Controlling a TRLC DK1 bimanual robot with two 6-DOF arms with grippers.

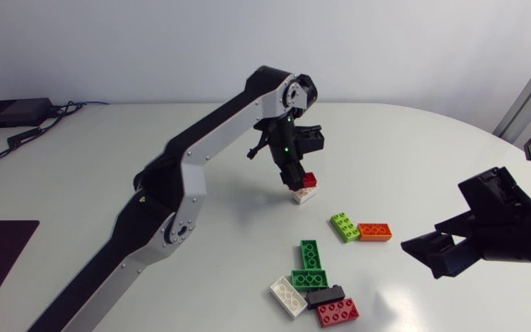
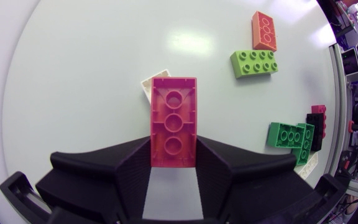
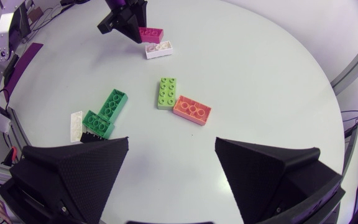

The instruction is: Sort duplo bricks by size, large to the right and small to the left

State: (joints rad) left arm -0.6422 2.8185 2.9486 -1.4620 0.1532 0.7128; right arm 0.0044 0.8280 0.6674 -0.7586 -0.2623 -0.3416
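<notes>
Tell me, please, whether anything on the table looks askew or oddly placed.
Nothing looks damaged. The one untidy spot is a cluster: two dark green bricks meet crosswise, with a black brick and a white brick crammed against them at differing angles.

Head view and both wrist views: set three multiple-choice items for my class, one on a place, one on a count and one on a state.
1. The orange brick lies: A) beside the lime-green brick; B) in the right gripper; C) on a white brick.
2. How many white bricks are there? A) one; B) two; C) four.
3. The left gripper is: A) open and empty; B) shut on a white brick; C) shut on a red brick.

Key:
1 A, the two lie side by side.
2 B, one is below the left gripper and another lies apart from it.
3 C, both fingers press the red brick's sides.
</notes>
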